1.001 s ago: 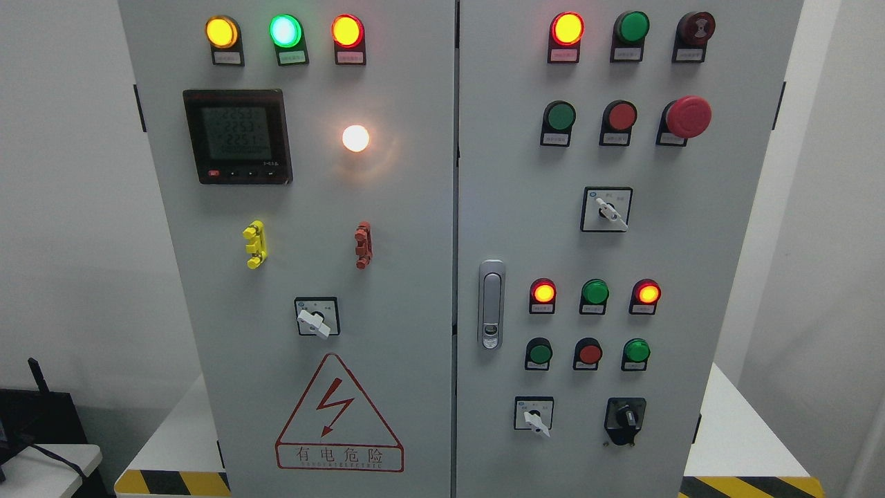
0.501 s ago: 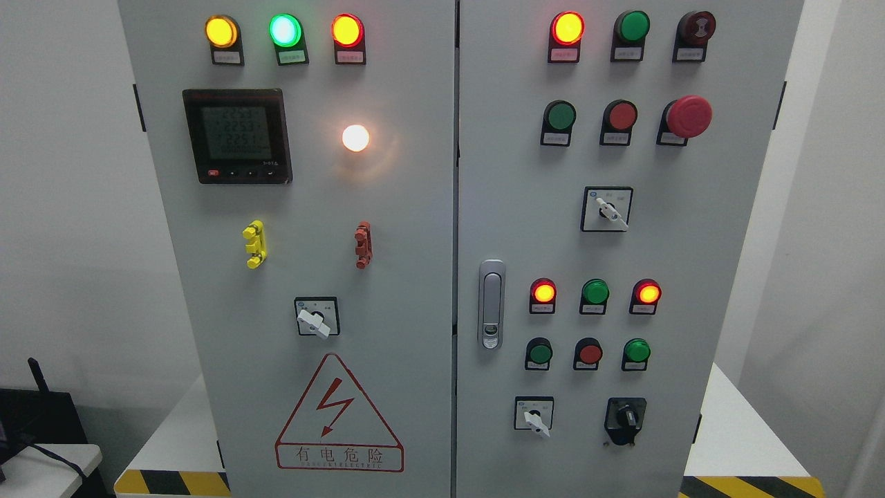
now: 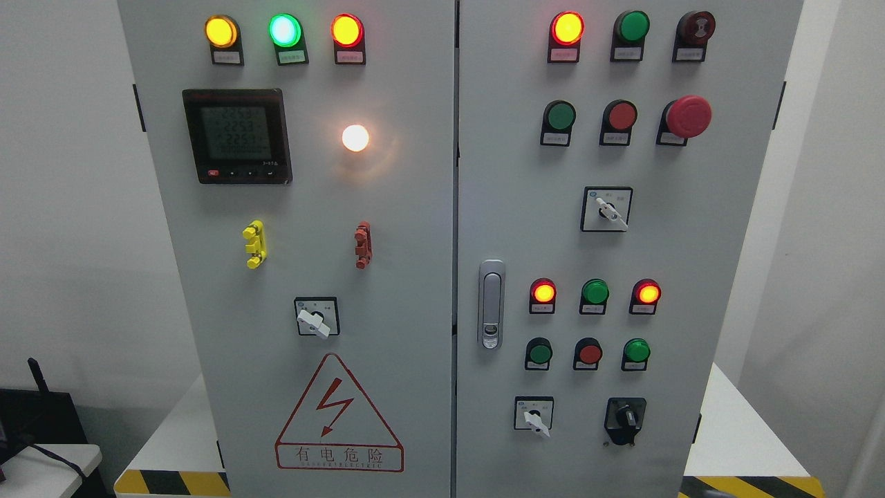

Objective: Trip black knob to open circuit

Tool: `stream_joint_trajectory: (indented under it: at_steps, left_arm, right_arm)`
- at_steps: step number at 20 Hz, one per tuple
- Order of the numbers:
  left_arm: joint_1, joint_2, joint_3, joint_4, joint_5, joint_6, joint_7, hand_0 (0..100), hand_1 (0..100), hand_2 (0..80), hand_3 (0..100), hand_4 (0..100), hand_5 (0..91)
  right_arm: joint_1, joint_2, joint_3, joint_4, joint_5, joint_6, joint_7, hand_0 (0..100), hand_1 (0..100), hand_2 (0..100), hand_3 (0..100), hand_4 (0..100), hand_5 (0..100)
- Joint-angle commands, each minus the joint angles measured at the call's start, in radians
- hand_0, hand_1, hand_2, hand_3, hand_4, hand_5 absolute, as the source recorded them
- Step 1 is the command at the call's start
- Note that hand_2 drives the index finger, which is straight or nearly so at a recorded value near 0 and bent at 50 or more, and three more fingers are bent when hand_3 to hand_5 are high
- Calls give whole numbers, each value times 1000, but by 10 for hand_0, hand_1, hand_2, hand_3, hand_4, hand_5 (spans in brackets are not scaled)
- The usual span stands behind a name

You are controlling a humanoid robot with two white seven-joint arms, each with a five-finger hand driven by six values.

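No robot hand in view, so grasp state can't be told. Target: black knob (image 3: 625,417), right of the white selector switch (image 3: 534,417); pinch only it, then twist.

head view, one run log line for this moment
black knob: untouched, lower right of right door | hands: not in view | phase: pre-reach

Only one view is given, taken from the robot's head. The cabinet (image 3: 456,277) is faced nearly square-on from close range, with a slight downward tilt, so that its sides taper toward the bottom. The frame is filled by both doors; the cabinet's top and foot are cut off. Wall is seen at either side, and the platform (image 3: 726,429) low at the edges.
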Motion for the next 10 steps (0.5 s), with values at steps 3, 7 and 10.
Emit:
stream_joint_trajectory:
  at_steps: [3,7,10]
  left_arm:
    - [-8,0,0,0,-34,0,0,120,389,0,0,0,0]
    - [-8,-1,0,0,-32,0,0,120,389,0,0,0,0]
    - [-8,0,0,0,-32,0,0,120,389,0,0,0,0]
  right_arm:
    - [-83,57,21,108,4,41,-30,353,821,419,794,858,954]
    - [-115,59,18,140,4,59,-33,361,826,420,793,858,953]
    - [-133,63,18,165,4,59,-34,370,828,418,792,857,953]
